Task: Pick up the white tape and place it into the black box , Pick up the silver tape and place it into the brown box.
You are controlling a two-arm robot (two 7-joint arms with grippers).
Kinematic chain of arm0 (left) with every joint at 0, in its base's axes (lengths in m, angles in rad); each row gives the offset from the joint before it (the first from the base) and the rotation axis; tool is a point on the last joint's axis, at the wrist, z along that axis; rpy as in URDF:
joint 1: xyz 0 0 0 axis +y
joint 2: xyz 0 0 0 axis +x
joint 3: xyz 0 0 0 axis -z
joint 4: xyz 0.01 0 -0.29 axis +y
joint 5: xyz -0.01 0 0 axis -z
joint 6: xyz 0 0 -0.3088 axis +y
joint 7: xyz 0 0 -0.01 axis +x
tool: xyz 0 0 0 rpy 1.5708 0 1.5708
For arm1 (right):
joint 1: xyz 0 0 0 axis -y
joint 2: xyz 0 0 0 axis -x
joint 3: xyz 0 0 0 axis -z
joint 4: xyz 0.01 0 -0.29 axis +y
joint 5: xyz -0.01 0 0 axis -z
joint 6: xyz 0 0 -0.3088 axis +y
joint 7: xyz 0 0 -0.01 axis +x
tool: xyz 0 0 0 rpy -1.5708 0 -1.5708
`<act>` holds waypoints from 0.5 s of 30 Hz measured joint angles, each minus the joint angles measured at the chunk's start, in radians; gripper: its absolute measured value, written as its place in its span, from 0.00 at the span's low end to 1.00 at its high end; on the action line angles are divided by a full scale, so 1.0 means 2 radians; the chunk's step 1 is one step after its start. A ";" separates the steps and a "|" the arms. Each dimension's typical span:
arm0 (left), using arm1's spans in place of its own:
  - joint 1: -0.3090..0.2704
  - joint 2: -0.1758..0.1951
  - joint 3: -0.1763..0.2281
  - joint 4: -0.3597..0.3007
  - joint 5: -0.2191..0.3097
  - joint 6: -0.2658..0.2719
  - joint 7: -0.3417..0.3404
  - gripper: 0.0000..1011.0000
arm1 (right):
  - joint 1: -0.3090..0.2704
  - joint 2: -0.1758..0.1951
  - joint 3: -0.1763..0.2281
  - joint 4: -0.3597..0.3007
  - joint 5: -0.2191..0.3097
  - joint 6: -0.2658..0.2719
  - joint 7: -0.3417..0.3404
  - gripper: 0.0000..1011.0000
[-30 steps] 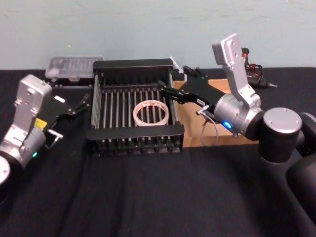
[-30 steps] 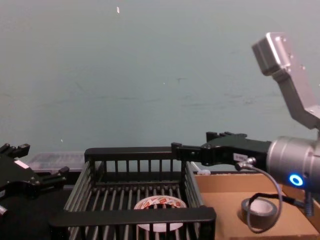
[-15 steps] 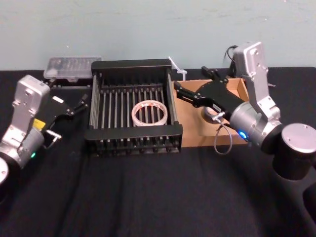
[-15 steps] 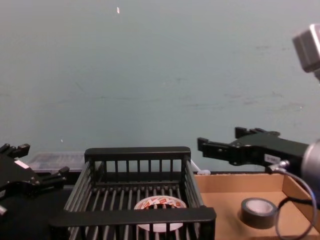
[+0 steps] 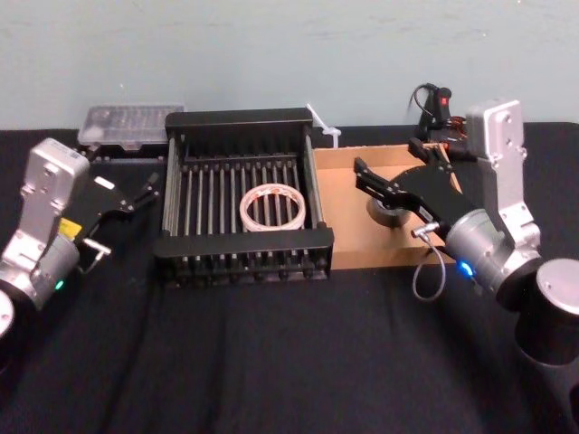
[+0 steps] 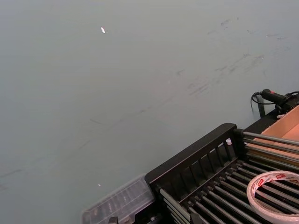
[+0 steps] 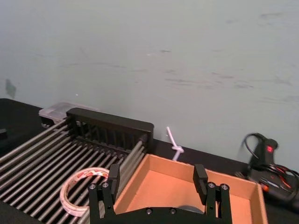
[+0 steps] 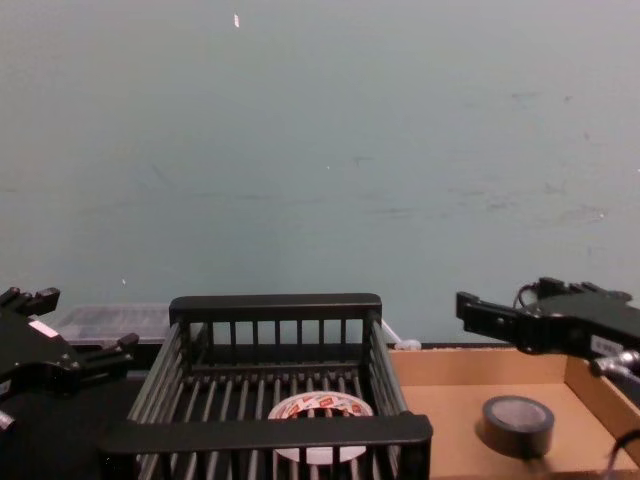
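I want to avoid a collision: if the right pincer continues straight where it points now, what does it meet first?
Probably the wall behind the table: the open right pincer hovers over the shallow brown cardboard tray, aimed over the tray's back edge, to the right of the black crate.

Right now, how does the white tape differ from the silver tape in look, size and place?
The white tape is a wide, thin ring with red marks on its inner core; the silver tape is a smaller, thicker dark grey roll. The white tape lies in the black box; the silver tape lies in the brown box. Both lie flat, touched by neither gripper.
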 joint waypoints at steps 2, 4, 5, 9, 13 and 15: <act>0.000 0.000 0.000 0.000 0.000 0.000 0.000 0.99 | -0.006 -0.001 0.004 -0.003 -0.002 -0.003 -0.003 0.99; 0.000 0.000 0.000 0.000 0.000 0.000 0.000 0.99 | -0.019 -0.004 0.012 -0.009 -0.006 -0.009 -0.011 0.99; 0.000 0.000 0.000 0.000 0.000 0.000 0.000 0.99 | -0.019 -0.004 0.012 -0.009 -0.006 -0.009 -0.011 0.99; 0.000 0.000 0.000 0.000 0.000 0.000 0.000 0.99 | -0.038 -0.009 0.024 -0.015 -0.012 -0.020 -0.021 0.99; 0.000 0.000 0.000 0.000 0.000 0.000 0.000 0.99 | -0.052 -0.012 0.031 -0.017 -0.021 -0.031 -0.028 0.99; 0.000 0.000 0.000 0.000 0.000 0.000 0.000 0.99 | -0.058 -0.014 0.034 -0.016 -0.027 -0.038 -0.032 0.99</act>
